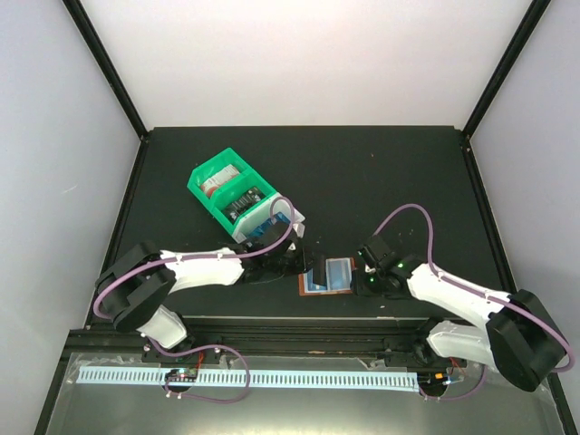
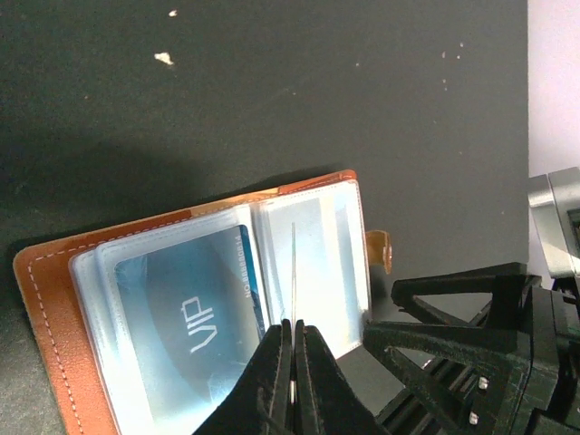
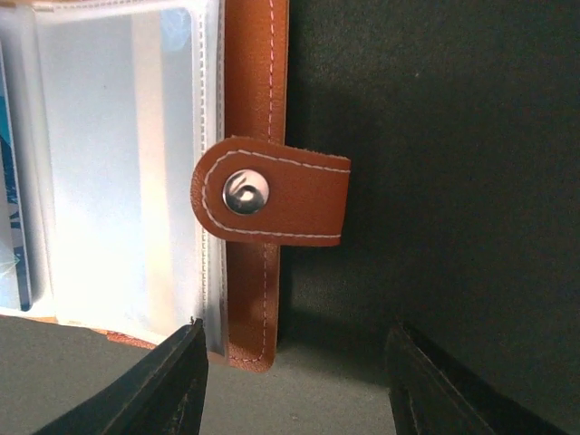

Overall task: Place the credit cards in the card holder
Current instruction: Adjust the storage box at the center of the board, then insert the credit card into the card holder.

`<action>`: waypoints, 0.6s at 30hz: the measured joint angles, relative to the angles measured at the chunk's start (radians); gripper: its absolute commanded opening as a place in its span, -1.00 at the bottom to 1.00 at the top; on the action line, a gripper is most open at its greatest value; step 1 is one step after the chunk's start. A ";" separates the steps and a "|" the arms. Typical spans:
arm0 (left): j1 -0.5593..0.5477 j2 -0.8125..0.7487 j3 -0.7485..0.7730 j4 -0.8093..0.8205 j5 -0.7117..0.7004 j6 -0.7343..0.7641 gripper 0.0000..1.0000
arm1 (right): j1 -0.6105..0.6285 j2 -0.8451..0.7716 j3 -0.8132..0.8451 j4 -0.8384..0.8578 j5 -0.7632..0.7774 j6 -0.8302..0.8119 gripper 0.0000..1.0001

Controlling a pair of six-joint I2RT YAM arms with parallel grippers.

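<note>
The brown card holder point(image 1: 337, 288) lies open on the black table between my two grippers. A blue VIP card point(image 2: 181, 317) sits in its left clear pocket. My left gripper point(image 2: 293, 324) is shut on a thin card point(image 2: 294, 272), seen edge-on and standing upright over the right-hand clear pocket point(image 2: 322, 263); I cannot tell its colour. In the top view the left gripper point(image 1: 313, 265) hangs over the holder's left half. My right gripper point(image 3: 294, 390) is open and empty, just off the holder's edge near the snap tab point(image 3: 272, 192). It also shows in the top view point(image 1: 361, 267).
A green bin point(image 1: 227, 186) and a white bin point(image 1: 272, 222) stand behind the left arm, at the back left of the holder. The table's front rail point(image 1: 290, 326) runs close below the holder. The right gripper's black frame point(image 2: 471, 344) fills the left wrist view's lower right.
</note>
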 measured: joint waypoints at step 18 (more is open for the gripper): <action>-0.018 0.072 0.007 0.044 -0.034 -0.089 -0.97 | 0.011 0.015 0.007 0.008 -0.002 0.027 0.16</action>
